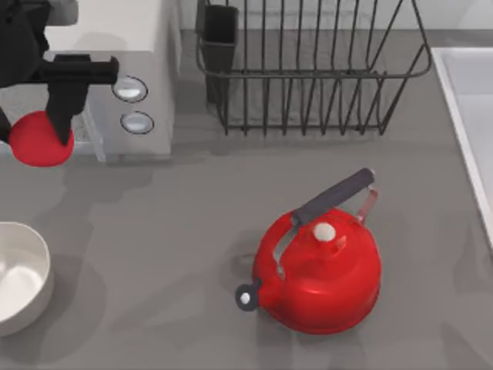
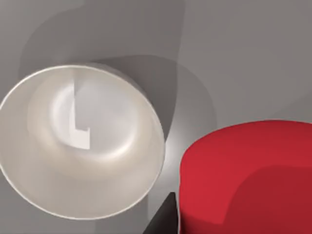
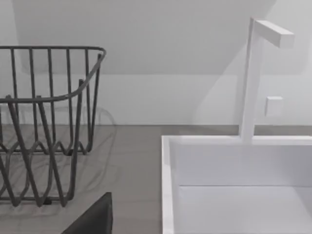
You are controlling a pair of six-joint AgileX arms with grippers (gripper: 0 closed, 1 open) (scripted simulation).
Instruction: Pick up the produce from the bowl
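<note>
The produce (image 1: 40,143), a small smooth red fruit, hangs above the table at the far left, in front of the white appliance. My left gripper (image 1: 35,132) is shut on it, one dark finger (image 1: 63,116) pressing its right side. In the left wrist view the produce (image 2: 243,170) looms close, with the bowl (image 2: 44,175) below and beside it. The white bowl (image 1: 45,266) stands at the table's front left with nothing inside. A dark part of my right gripper (image 3: 92,218) appears in the right wrist view, facing the sink.
A large red kettle (image 1: 320,277) with a dark handle stands centre-right. A wire dish rack (image 1: 308,69) is at the back, a white sink (image 1: 470,116) on the right, and a white appliance with two knobs (image 1: 135,104) at the back left.
</note>
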